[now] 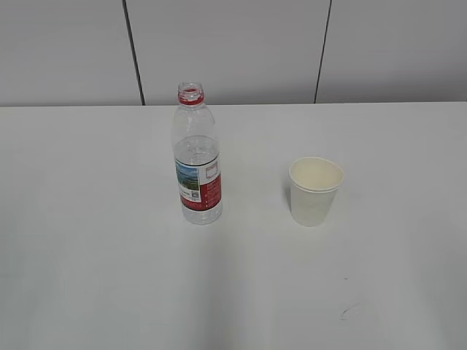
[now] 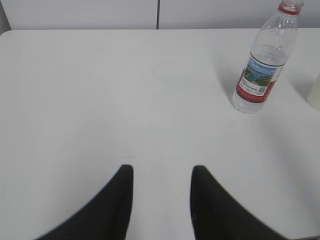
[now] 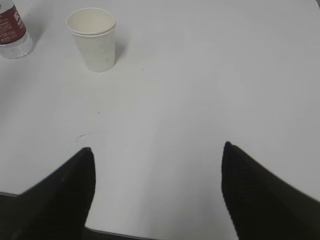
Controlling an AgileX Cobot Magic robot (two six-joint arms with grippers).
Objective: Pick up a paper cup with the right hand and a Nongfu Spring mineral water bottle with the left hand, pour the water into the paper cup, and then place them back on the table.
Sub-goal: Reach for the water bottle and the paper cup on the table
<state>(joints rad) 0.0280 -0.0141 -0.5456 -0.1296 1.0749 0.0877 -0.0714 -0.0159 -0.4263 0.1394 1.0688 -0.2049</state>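
Bottle and cup both stand upright on the table [image 1: 87, 277], untouched. The Nongfu Spring mineral water bottle [image 1: 196, 157] sits left of centre in the exterior view, cap off, and the paper cup [image 1: 314, 190] stands apart from it toward the right, apparently empty.

Neither arm appears in the exterior view. The left hand [image 2: 162, 175] hangs over bare table with its jaws partly apart and nothing between them; the bottle lies in the upper right of its view. The right hand [image 3: 157, 150] has its jaws spread wide, also empty, with the cup in the upper left of its view.

The step in hand looks like the first reach. To do it well, each gripper should probably come in level and straddle its target squarely: the left around the bottle's labelled middle, the right around the cup below the rim, closing gently so the thin wall is not crushed.

Only the exterior view shows the open bottle mouth and the cup interior together; only the wrist views show the fingers.
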